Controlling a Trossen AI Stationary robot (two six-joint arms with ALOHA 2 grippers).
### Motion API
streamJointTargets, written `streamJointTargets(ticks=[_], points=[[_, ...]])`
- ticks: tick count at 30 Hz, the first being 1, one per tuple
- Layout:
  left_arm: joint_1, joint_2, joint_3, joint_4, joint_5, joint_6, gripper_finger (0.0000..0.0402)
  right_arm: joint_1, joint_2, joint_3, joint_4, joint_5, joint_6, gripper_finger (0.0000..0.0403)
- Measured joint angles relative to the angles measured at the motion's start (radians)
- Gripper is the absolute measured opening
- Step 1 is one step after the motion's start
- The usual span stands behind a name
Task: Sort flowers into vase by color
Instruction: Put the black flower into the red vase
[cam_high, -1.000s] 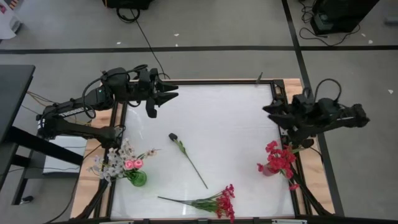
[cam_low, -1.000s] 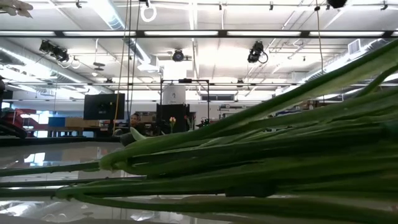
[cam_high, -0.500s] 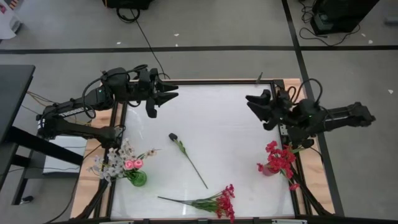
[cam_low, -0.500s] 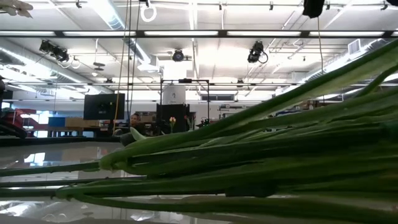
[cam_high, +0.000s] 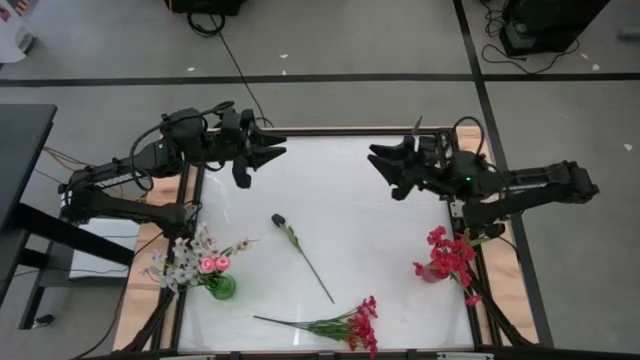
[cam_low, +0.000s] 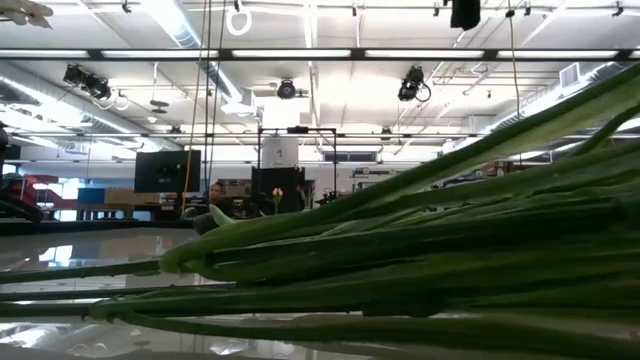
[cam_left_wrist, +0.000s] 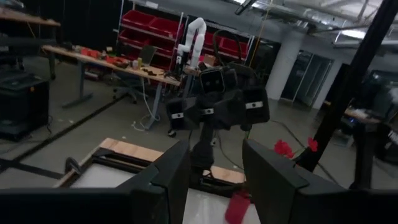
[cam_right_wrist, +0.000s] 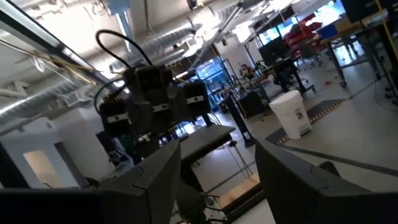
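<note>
Right gripper (cam_high: 378, 160) hangs above the table's far half, a little toward the right edge, its two fingers about half open with nothing between them and aimed toward the left arm. Left gripper (cam_high: 262, 152) waits over the far left corner, fingers part-way open and likewise empty. Judging from how things lie, the step in hand is a reach for one of the loose flowers, and either could be the target. To do it well, the right gripper should turn so its fingers straddle the stem crosswise, come down on bare stem rather than on blossoms or leaves, and close gently, since a thin stem on a glossy white table (cam_high: 360, 240) could roll or slide away. Largest of the loose pieces, the red blossom spray (cam_high: 330, 325) lies along the near edge, its long axis close to parallel with that edge, stems pointing toward the near left corner and red heads toward the right. Smaller, the single dark-budded stem (cam_high: 303, 256) lies near the table's middle on a diagonal, bud toward the far left, cut end toward the near right. A red vase of red flowers (cam_high: 447, 256) stands at the right edge; a green vase with pink and white flowers (cam_high: 200, 265) stands at the left edge near the front.
</note>
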Motion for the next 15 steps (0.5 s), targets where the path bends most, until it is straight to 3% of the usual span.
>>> streamJointTargets(ticks=[7, 15], points=[[0.000, 0.001, 0.000, -0.027, -0.033, -0.212, 0.0153, -0.037, 0.066, 0.040, -0.005, -0.057, 0.049, 0.0215], [-0.075, 0.122, -0.001, -0.412, -0.408, -0.577, 0.0137, -0.080, 0.092, 0.073, -0.012, -0.115, 0.072, 0.0215]])
